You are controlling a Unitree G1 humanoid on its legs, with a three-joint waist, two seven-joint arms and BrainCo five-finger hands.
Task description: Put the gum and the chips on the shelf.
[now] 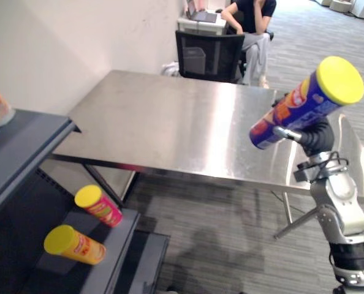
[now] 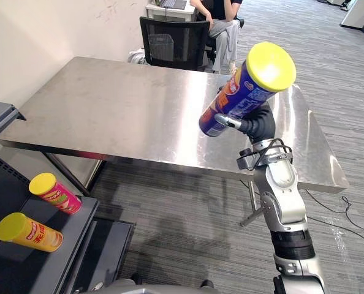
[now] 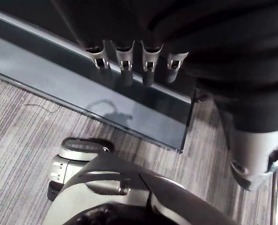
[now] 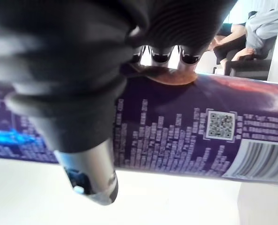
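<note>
The bench, flat brushed steel, is reflecting light. The shelf, dark and matte, is carrying a red can and an orange can, both standing upright. The chips can, a smooth purple tube with a yellow lid, is riding tilted above the bench's near edge, probably for carrying shelfward. The right hand is clenching round its lower body. The left hand is hanging relaxed, holding nothing

Bright, even room light falls on the steel table. A pale band of glare crosses its top from the far edge to the near edge, right of the middle. The carpet under the near edge lies in soft shadow. The shelf is dark. In the right wrist view the can looks dim against a washed-out white backdrop.
</note>
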